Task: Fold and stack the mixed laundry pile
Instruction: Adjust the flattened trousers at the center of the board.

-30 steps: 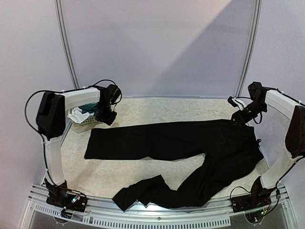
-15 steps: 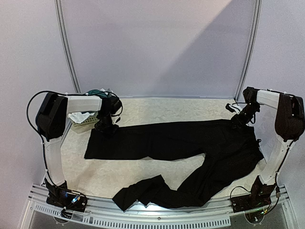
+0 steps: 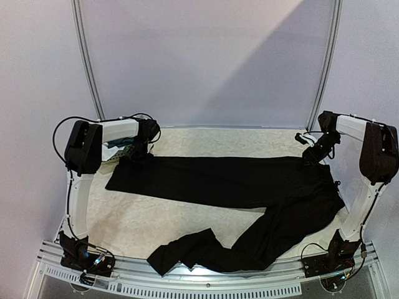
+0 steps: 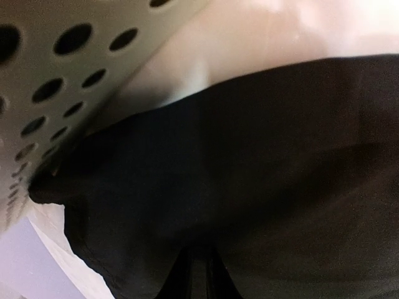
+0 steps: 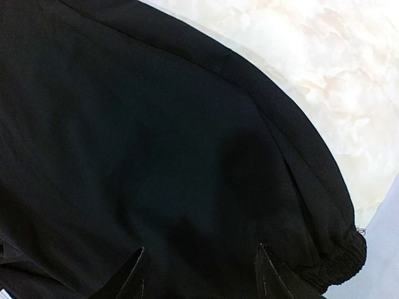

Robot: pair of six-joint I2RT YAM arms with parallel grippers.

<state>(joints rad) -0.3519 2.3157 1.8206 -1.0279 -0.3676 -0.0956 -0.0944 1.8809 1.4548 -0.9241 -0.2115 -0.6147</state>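
Black trousers (image 3: 237, 180) lay limp across the table (image 3: 206, 142), likely soft and floppy, best gripped at hem and waistband: left gripper (image 4: 198, 277) pinched on the leg hem, right gripper (image 5: 199, 271) spread above the waistband.

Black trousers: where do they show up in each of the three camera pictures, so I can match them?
Top external: black trousers stretch across the middle, one leg trailing to the near edge.
Left wrist: a leg end fills the lower right, beside the perforated basket.
Right wrist: they fill most of the picture, elastic waistband at lower right.
Shared landmark: the pale marbled tabletop.
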